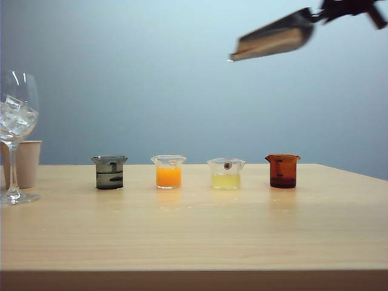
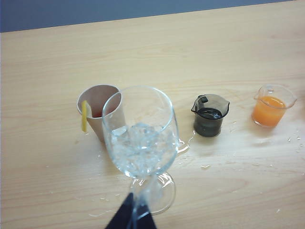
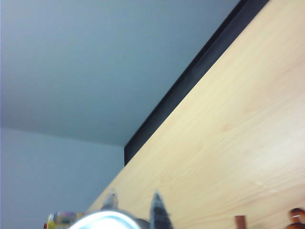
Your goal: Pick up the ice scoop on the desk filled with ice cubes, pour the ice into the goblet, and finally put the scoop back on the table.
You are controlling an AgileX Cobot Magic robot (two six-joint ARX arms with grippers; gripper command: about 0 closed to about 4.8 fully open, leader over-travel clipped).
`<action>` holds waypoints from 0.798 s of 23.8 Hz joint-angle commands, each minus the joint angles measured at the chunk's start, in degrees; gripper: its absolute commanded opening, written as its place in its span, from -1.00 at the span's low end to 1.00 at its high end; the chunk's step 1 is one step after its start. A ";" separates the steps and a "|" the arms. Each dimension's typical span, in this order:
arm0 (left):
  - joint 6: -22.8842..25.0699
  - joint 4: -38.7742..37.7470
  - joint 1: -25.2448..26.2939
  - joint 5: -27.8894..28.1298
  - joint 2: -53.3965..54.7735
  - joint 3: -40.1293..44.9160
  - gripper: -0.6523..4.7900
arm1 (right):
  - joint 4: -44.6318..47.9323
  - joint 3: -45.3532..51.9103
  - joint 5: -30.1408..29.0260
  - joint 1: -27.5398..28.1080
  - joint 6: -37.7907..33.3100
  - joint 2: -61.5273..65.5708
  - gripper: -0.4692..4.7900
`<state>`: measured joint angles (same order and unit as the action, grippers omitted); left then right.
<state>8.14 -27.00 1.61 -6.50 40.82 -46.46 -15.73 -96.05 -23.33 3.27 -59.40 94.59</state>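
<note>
The goblet [image 1: 17,115] stands at the far left of the desk [image 1: 194,236] with ice cubes [image 1: 14,119] in its bowl. In the left wrist view my left gripper [image 2: 132,217] is shut on the stem of the goblet [image 2: 140,109], just above its foot, and the ice cubes [image 2: 140,143] fill the lower bowl. High above the table's right half, the steel ice scoop [image 1: 273,37] hangs blurred, mouth to the left and tilted slightly down. My right gripper [image 1: 339,9] is shut on its handle. The right wrist view shows the right gripper [image 3: 135,205] with the scoop's shiny metal [image 3: 102,220] between its fingers.
A beige paper cup [image 1: 27,163] stands behind the goblet. Four small beakers line the middle: dark grey [image 1: 110,172], orange [image 1: 168,171], pale yellow [image 1: 226,173], brown [image 1: 282,170]. Small ice bits and drops [image 2: 205,166] lie on the wood around the goblet's foot.
</note>
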 commanded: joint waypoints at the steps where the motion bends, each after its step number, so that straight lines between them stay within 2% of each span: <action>1: 0.17 0.50 0.00 -0.13 -0.07 -0.28 -0.75 | 6.43 10.43 -2.60 5.18 0.28 -6.23 -0.86; 5: 0.20 0.50 0.00 -0.11 -0.07 -0.28 -0.75 | 12.39 21.53 -4.33 9.75 -0.24 -10.82 -0.86; 7: 0.20 0.50 -0.02 -0.15 -0.04 -0.28 -0.75 | 20.63 33.24 -6.75 14.36 -1.62 -13.00 -0.86; 10: 0.17 0.50 -0.02 -0.13 -0.09 -0.28 -0.75 | 24.48 39.69 -7.45 16.85 -1.07 -12.98 -0.86; 15: 0.17 0.50 -0.04 -0.17 -0.07 -0.28 -0.75 | 27.78 44.46 -5.09 21.03 5.18 -10.54 -0.86; 17: 0.20 0.50 -0.02 -0.09 -0.07 -0.28 -0.75 | 32.50 44.41 -5.33 22.99 5.84 -5.92 -0.86; 19: 0.17 0.50 0.00 0.02 -0.09 -0.28 -0.75 | 42.49 43.98 -6.67 23.58 4.63 0.35 -0.86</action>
<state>8.14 -27.00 1.61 -6.48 40.82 -46.46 18.22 -51.44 -28.29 27.09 -53.84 92.38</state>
